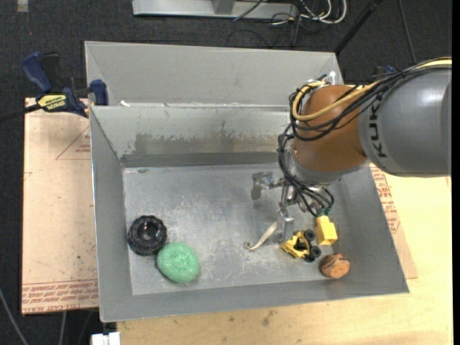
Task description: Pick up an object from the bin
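Note:
My gripper (286, 220) hangs low in the right half of the bin, under the arm's orange cover. Its tip is just left of a small yellow and black toy vehicle (300, 247) lying on the bin floor. A thin pale curved piece (260, 241) lies at the gripper's lower left, touching it or very close to it. A yellow block (326, 230) sits just right of the gripper, beside the toy. A brown round thing (334, 266) lies further toward the front right corner.
A black round cap-like thing (147, 234) and a green ball (178, 262) lie together at the front left of the bin. The arm and its cables reach in from the right, above the bin's right wall.

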Tool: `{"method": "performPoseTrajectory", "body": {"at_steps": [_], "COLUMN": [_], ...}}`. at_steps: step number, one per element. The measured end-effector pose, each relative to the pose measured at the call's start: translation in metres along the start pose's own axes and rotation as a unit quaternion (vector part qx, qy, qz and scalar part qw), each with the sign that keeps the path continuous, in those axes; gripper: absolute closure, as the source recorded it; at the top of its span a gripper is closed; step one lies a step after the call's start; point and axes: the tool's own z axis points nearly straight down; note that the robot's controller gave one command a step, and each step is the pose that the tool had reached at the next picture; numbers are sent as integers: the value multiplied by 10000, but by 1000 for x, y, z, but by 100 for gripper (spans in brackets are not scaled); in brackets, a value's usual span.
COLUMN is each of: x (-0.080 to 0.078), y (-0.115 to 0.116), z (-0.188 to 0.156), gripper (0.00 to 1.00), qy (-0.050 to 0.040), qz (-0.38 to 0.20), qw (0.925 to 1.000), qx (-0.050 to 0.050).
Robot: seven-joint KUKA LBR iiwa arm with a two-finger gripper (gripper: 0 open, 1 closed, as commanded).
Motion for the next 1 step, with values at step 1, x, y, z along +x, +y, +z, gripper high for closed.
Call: {"method": "performPoseTrajectory", "body": {"at_steps": [1], "x": [14], "y": [-7], "z": [-7], "gripper": [0], "qy": [20], "qz": [1092], "qw": [9940], "qx": [-2]}}
